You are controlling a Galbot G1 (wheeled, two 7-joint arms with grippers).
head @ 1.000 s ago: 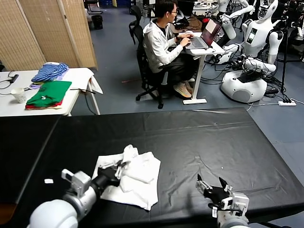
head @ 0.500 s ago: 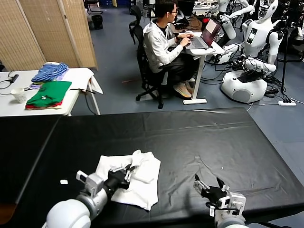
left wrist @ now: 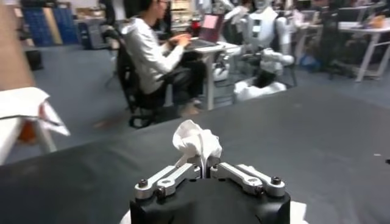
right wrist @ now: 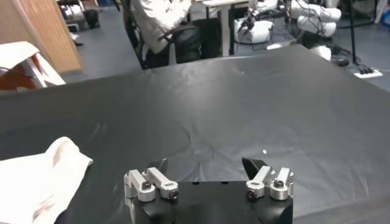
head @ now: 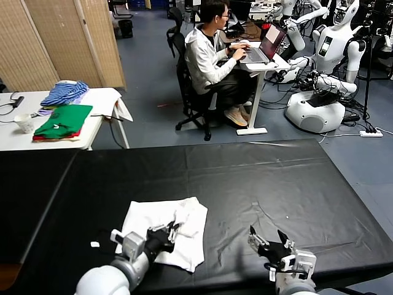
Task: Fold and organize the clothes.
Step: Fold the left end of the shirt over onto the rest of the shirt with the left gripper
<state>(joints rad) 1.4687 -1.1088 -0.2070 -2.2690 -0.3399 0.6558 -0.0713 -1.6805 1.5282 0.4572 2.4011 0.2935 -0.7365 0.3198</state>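
Much of the T-shirt (head: 161,226) could not be read: its near edge lay behind the left gripper (head: 170,232), and no print showed from the head view. The shirt lay mostly flat in a rough square on the black table (head: 258,178), towards the near left part. The left gripper's jaws were pressed together, pinching a raised bunch of the white cloth, which stood up as a small peak in the left wrist view. The right gripper (head: 268,242) hovered low over bare table well to the right of the shirt, jaws spread wide and holding nothing. No containers showed on the table.
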